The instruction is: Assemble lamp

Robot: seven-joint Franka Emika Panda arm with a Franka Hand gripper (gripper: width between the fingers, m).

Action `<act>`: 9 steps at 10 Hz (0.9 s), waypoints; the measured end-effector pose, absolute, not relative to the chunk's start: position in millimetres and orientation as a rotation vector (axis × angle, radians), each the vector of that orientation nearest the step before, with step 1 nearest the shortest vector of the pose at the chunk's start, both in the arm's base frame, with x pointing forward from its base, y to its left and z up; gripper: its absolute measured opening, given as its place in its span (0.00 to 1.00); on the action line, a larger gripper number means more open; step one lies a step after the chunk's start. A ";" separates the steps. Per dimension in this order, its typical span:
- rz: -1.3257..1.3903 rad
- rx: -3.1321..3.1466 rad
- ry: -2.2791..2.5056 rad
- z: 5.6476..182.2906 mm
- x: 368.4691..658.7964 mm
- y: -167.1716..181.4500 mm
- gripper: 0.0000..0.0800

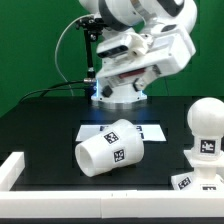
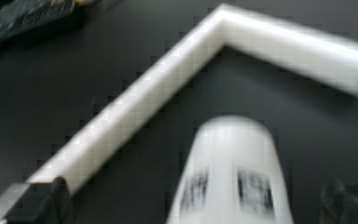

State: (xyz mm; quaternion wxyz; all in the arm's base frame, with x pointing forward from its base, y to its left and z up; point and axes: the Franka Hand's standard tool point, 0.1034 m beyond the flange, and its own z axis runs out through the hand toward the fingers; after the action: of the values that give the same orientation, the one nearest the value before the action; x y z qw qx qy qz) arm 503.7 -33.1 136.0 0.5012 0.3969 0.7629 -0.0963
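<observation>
Fingers (image 2: 43, 200): two dark tips show at the lower corners of the wrist view, set wide apart with nothing between them, so the gripper (image 2: 202, 205) is spread and holds no part. In the exterior view the gripper itself is hidden among the arm's white housings; the arm (image 1: 140, 45) hangs raised above the rear of the black table (image 1: 40, 125).

Shade (image 1: 110, 148): lying on its side near the table's middle, two square tags facing the camera, open end towards the exterior view's left. It partly covers the marker board (image 1: 150, 130) lying flat behind it.

Bulb (image 1: 205, 128): upright on its round head's stem at the exterior view's right, tag on its lower body. Just in front of it, at the picture's edge, sits another white tagged part (image 1: 195, 182), only partly in view; likely the base.

White L-shaped rail (image 2: 176, 75): fills the wrist view diagonally, blurred. A similar white block (image 1: 10, 170) shows at the exterior view's left.

Blurred white rounded piece with dark tag marks (image 2: 229, 175) lies below the wrist camera, between the tips' lines; which part it is I cannot tell.
</observation>
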 end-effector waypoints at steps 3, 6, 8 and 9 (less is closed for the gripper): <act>-0.246 1.008 1.764 153.1 542.0 -65.6 0.87; -0.213 1.077 1.729 145.2 544.4 -68.4 0.87; -0.215 1.077 1.730 144.0 543.9 -68.9 0.87; -0.237 1.087 1.735 143.5 542.7 -69.7 0.87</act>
State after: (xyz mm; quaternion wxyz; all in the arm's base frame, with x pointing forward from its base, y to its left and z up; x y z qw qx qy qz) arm 542.7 -69.7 143.5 0.5143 0.4523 0.7220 -0.0985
